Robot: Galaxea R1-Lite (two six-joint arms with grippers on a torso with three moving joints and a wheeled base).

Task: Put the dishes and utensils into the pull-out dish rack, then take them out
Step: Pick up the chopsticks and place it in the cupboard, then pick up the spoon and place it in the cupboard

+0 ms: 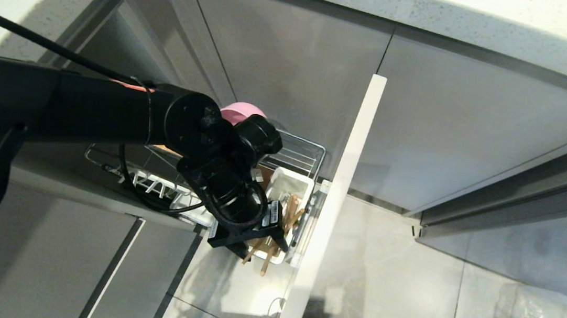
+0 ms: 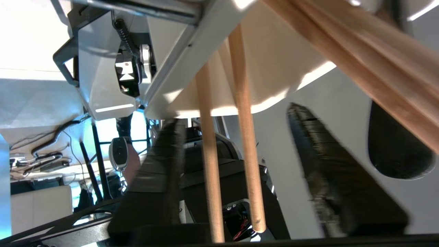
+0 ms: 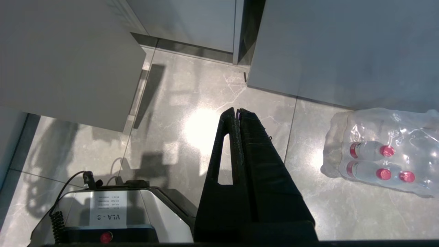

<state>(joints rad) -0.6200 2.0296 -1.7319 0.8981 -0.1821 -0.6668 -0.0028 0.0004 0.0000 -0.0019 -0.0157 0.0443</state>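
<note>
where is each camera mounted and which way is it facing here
Head view: on the robot's head, looking down at the pull-out dish rack; the left arm crosses it, left gripper at the utensil cup.
Left wrist view: behind the left gripper, looking along its spread fingers at the chopsticks.
Right wrist view: behind the shut right gripper, facing the floor and bottle pack.
Shared: head and left wrist show the chopsticks; head and right wrist the bottle pack.

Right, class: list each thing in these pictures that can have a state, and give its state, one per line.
Pull-out dish rack: pulled out.
Utensil cup: upright in the rack, chopsticks in it.
Chopsticks: standing in the cup, between the open gripper's fingers.
Pink bowl: in the rack, partly hidden.
Left gripper: open.
Right gripper: shut, empty.
</note>
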